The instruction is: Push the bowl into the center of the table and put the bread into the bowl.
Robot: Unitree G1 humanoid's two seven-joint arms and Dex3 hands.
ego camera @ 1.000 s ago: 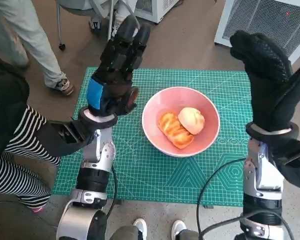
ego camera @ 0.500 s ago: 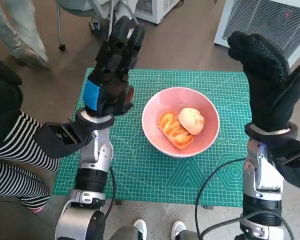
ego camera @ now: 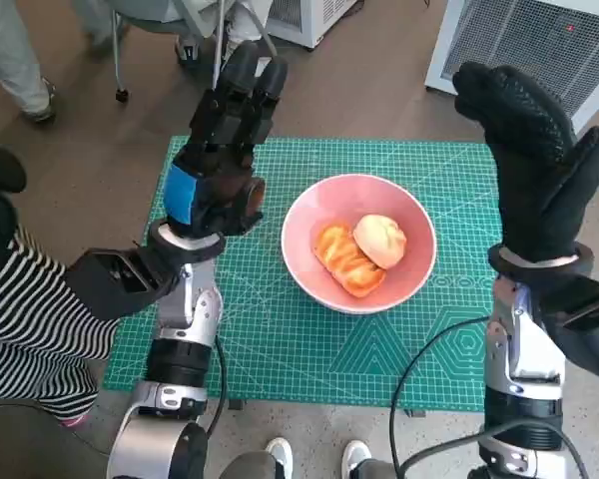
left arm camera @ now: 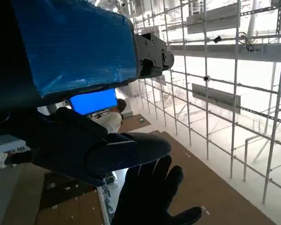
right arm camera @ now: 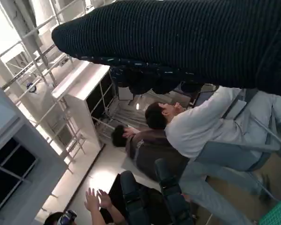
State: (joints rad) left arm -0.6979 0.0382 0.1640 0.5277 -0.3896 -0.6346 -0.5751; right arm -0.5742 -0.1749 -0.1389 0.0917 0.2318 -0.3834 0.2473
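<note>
On the green cutting mat (ego camera: 280, 339) that covers the table, the pink bowl (ego camera: 416, 261) sits near the middle with two pieces of bread (ego camera: 364, 251) inside — an orange-glazed roll touching a paler round bun. The left hand (ego camera: 220, 165) is raised above the mat's left side, fingers straight and holding nothing. The right hand (ego camera: 534, 165) is lifted at the right edge — fingers extended, empty. Both are well clear of the bowl
</note>
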